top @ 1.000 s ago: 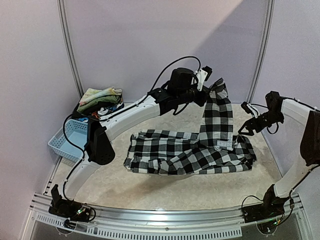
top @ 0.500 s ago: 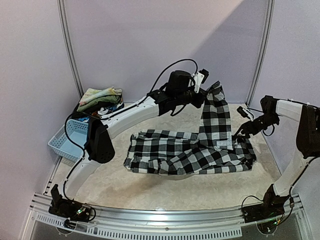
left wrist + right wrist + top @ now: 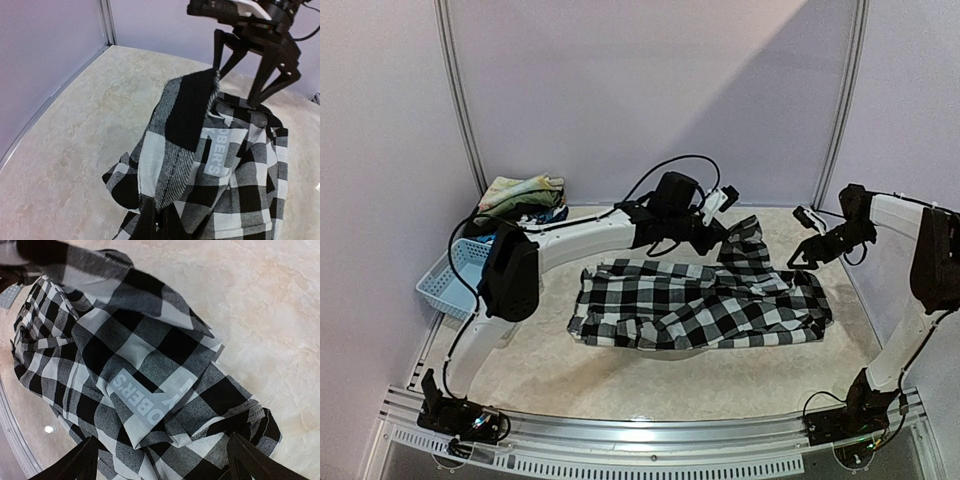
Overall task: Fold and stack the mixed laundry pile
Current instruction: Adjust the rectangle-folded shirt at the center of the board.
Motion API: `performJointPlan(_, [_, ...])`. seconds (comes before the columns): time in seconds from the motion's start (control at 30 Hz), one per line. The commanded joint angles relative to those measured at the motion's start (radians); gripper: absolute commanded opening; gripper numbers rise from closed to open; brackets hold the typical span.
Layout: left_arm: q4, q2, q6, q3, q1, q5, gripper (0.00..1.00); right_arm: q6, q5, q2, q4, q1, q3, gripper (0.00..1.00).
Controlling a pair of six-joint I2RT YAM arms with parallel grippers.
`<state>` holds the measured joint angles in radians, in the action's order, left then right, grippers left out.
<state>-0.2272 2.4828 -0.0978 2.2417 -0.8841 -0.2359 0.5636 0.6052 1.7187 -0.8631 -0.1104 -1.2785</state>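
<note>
The black-and-white checked shirt [image 3: 700, 305] lies spread across the middle of the table. My left gripper [image 3: 728, 222] is shut on a fold of it at the back. In the left wrist view the fingers [image 3: 150, 225] pinch the cloth [image 3: 185, 135] well above the table. My right gripper [image 3: 804, 256] hangs open and empty just above the shirt's right end. Its fingers [image 3: 75, 465] stand wide apart over the cloth and its grey label [image 3: 145, 400]. It also shows in the left wrist view [image 3: 240, 75]. The other garments [image 3: 520, 193], pale floral cloth on top, lie heaped at the back left.
A light blue perforated basket [image 3: 455, 278] sits at the left edge beside the heap. Walls and frame posts [image 3: 460, 100] close in the back and sides. A metal rail [image 3: 640, 435] runs along the near edge.
My left gripper has come down, lowering the raised part of the shirt from well above the table to nearer it, but still well clear of it. My right gripper has shifted slightly by the shirt's right end.
</note>
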Motion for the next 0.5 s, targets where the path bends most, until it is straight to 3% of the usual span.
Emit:
performJointPlan(0.0, [0.0, -0.154, -0.037, -0.096, 0.008, -0.047, 0.0, -0.005, 0.047, 0.021, -0.03, 0.003, -0.046, 0.91])
performJointPlan(0.23, [-0.007, -0.238, 0.023, -0.128, 0.042, 0.031, 0.0, 0.049, 0.091, 0.046, -0.084, 0.005, -0.043, 0.91])
performJointPlan(0.3, [-0.012, -0.248, 0.065, -0.122, 0.051, 0.045, 0.0, 0.097, 0.116, 0.058, -0.121, 0.009, -0.045, 0.98])
performJointPlan(0.47, [-0.096, -0.24, 0.17, -0.068, 0.072, 0.071, 0.0, 0.258, 0.125, 0.086, -0.18, 0.018, -0.049, 0.99])
